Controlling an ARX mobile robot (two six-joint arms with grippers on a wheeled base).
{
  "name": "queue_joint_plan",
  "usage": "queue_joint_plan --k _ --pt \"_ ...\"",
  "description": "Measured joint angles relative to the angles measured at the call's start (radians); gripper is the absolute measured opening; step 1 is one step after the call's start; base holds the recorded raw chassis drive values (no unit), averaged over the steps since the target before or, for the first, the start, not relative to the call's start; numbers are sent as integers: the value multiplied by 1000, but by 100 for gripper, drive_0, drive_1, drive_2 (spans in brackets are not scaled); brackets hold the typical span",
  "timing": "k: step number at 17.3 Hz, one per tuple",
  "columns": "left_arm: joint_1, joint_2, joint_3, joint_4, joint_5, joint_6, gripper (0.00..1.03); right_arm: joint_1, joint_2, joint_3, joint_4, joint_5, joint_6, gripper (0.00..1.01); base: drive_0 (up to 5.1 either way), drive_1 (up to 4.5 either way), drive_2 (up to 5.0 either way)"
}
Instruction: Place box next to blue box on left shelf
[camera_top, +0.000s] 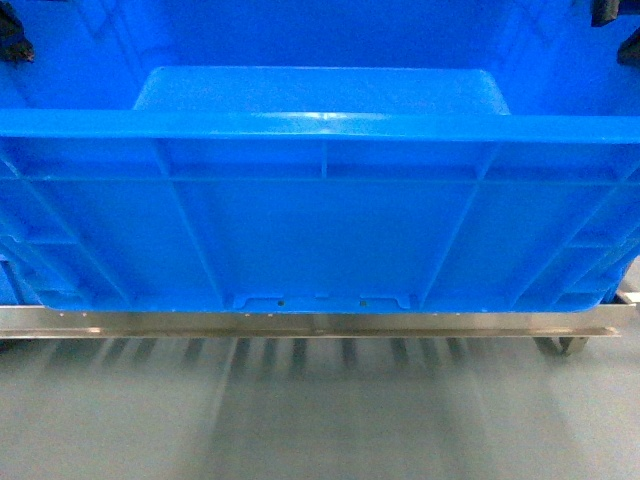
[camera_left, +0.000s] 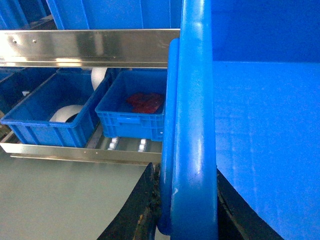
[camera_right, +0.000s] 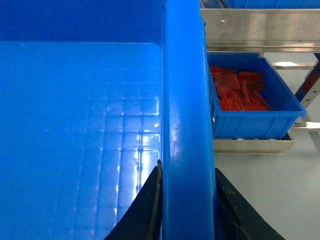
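Observation:
The box (camera_top: 320, 240), a big bright blue ribbed crate, fills the head view, its base edge level with a steel front rail (camera_top: 300, 323) of the rack. My left gripper (camera_left: 190, 202) is shut on the box's left rim (camera_left: 196, 100), one black finger (camera_left: 142, 205) outside the wall. My right gripper (camera_right: 187, 200) is shut on the right rim (camera_right: 184, 100). In the left wrist view, a lower shelf level with white rollers (camera_left: 114, 144) carries a small blue box (camera_left: 131, 112) holding red pieces. I cannot tell whether the box rests on the rail.
Beside the small box, another blue bin (camera_left: 47, 112) holds a white roll. A steel rail (camera_left: 90, 46) crosses above them, with more blue bins behind it. In the right wrist view a blue bin of red pieces (camera_right: 250, 100) sits on a low shelf. Grey floor (camera_top: 320, 420) lies below.

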Motion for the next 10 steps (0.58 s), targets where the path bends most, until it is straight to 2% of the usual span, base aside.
queue_joint_plan --k 10 --pt "0 0 0 1 1 0 20 0 -1 0 -1 3 0 21 0 0 0"
